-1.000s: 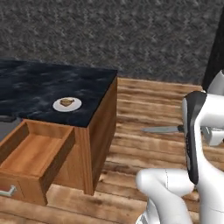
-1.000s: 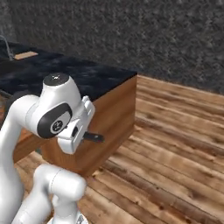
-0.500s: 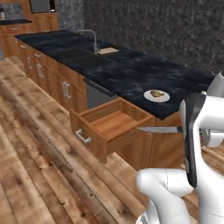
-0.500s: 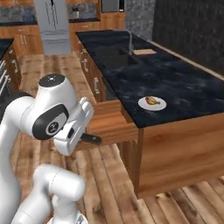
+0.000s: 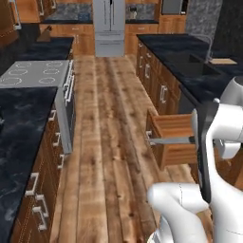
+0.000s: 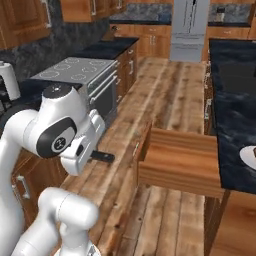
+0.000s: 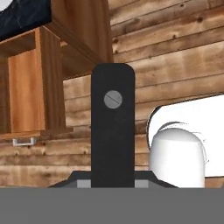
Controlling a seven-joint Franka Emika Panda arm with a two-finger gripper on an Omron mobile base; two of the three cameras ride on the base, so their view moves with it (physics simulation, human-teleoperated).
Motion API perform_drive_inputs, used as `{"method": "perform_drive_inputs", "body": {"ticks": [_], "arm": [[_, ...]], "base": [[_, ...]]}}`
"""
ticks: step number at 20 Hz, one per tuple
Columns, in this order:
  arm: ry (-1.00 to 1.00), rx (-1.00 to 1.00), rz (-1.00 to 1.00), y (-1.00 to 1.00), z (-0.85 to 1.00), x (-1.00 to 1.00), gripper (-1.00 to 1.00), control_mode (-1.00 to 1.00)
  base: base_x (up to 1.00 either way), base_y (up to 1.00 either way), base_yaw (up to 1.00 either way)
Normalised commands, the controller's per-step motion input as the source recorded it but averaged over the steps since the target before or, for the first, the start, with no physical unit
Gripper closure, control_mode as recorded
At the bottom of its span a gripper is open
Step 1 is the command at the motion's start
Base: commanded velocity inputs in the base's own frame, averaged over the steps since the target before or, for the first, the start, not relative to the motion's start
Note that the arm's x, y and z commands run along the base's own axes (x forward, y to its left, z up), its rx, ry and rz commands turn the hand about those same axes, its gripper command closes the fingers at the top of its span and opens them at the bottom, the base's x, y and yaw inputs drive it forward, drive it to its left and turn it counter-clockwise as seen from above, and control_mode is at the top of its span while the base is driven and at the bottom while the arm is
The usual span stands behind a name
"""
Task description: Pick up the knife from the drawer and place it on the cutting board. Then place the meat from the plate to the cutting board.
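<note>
Swung round with the base, jaws stay clamped on the knife [image 7: 112, 131] handle, drawer [image 6: 180, 161] open.

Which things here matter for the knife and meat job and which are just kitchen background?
Part of the job:
- knife, held in the gripper
- drawer, open
- plate, at the counter edge
- cutting board, by the sink

Just background:
- stove
- fridge
- paper towel roll

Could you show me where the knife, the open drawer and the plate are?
knife [image 5: 167, 140], left base view, on its grey blade.
drawer [image 6: 176, 178], right base view, on its front panel.
plate [image 6: 248, 156], right base view, on its white rim.
</note>
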Motion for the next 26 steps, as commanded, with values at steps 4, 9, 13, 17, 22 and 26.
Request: {"method": "perform_drive_inputs", "body": {"ticks": [4, 9, 13, 17, 22, 26], "arm": [[0.0, 0.0, 0.0, 0.0, 0.0, 0.0, 1.0, 1.0], [0.0, 0.0, 0.0, 0.0, 0.0, 0.0, 1.0, 1.0], [0.0, 0.0, 0.0, 0.0, 0.0, 0.0, 1.0, 1.0], [0.0, 0.0, 0.0, 0.0, 0.0, 0.0, 1.0, 1.0], [0.0, 0.0, 0.0, 0.0, 0.0, 0.0, 1.0, 1.0], [0.0, 0.0, 0.0, 0.0, 0.0, 0.0, 1.0, 1.0]], "base": [[-0.1, -1.0, 0.09], [-0.28, -1.0, 0.0], [-0.44, -1.0, -0.01], [-0.44, -1.0, -0.01], [-0.21, -1.0, 0.0], [-0.11, -1.0, 0.0]]}}
